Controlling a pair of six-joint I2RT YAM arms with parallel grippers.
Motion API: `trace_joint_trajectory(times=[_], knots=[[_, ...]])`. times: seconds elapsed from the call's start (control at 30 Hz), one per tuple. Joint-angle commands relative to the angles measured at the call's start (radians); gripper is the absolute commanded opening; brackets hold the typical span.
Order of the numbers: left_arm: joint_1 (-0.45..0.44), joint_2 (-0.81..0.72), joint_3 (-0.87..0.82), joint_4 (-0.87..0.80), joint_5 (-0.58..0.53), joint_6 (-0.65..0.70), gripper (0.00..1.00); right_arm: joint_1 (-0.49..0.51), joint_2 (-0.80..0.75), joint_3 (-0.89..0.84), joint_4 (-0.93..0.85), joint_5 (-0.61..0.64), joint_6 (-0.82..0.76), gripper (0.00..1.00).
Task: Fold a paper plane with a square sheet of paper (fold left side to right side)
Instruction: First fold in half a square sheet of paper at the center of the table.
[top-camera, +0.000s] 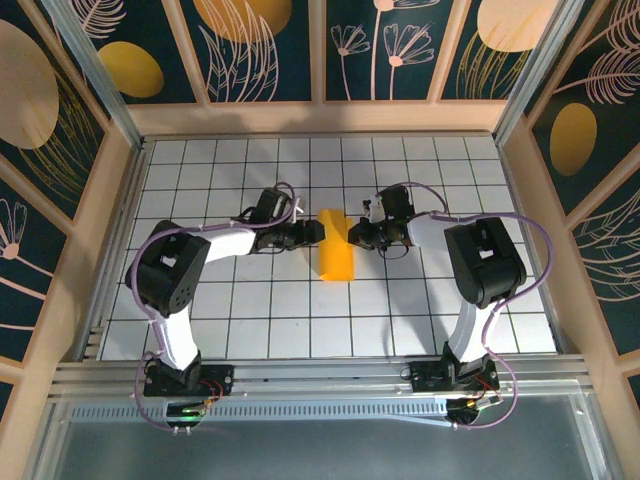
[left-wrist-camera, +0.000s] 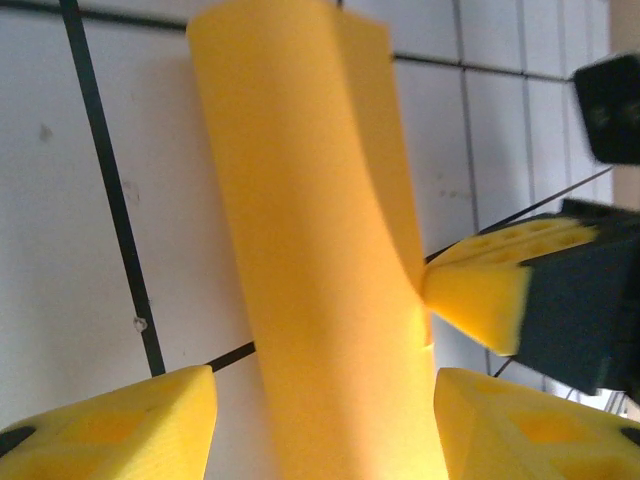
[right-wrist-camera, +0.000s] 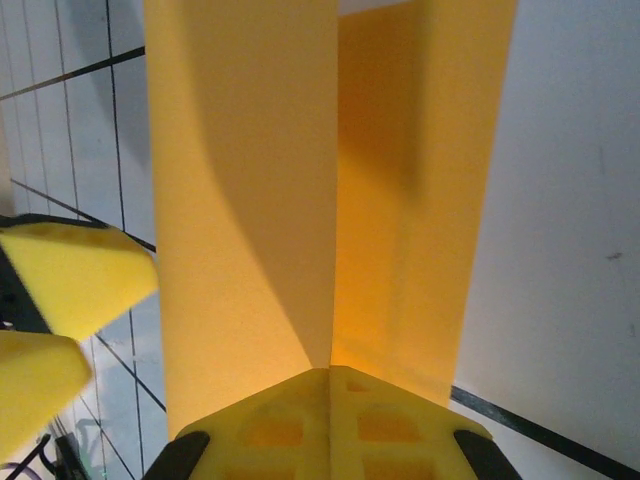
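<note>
Now, top external: square sheet of paper (top-camera: 337, 245) folded to a narrow strip at mid table (top-camera: 250, 320), long axis near to far, lying between left gripper (top-camera: 312, 233) and right gripper (top-camera: 358, 235), both just beside it.
Left wrist: left gripper (left-wrist-camera: 320, 430) spread, one pad on each side of the bulging fold, apart from it.
Right wrist: right gripper (right-wrist-camera: 330, 410) pressed together, pinching only the upper layer's free edge.
Judgement: uncreased fold toward the left fingers, so left arm probably better placed for pressing it flat.
</note>
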Motion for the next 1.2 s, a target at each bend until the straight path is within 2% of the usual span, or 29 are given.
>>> trace_joint_trajectory(times=[0.0,0.23,0.63,0.7,0.8,0.9,1.0,1.17], knots=[[-0.017,0.040,0.054,-0.047,-0.008,0.012,0.60,0.003,-0.028,0.004,-0.033,0.046,-0.020,0.00],[-0.037,0.096,0.106,-0.071,-0.012,0.021,0.60,0.004,-0.038,-0.007,-0.044,0.062,-0.023,0.00],[-0.060,0.154,0.152,-0.161,-0.074,0.061,0.42,0.004,-0.068,-0.030,-0.065,0.077,-0.028,0.00],[-0.066,0.163,0.164,-0.187,-0.085,0.076,0.39,0.004,-0.079,-0.032,-0.068,0.081,-0.028,0.08],[-0.076,0.180,0.189,-0.236,-0.103,0.105,0.39,-0.006,-0.112,-0.034,-0.079,0.111,-0.029,0.26],[-0.083,0.199,0.218,-0.282,-0.119,0.131,0.39,-0.031,-0.152,-0.036,-0.094,0.150,-0.040,0.36],[-0.085,0.211,0.234,-0.307,-0.127,0.149,0.39,-0.061,-0.196,-0.047,-0.096,0.195,-0.044,0.43],[-0.085,0.229,0.253,-0.331,-0.136,0.162,0.40,-0.103,-0.247,-0.069,-0.085,0.232,-0.043,0.45]])
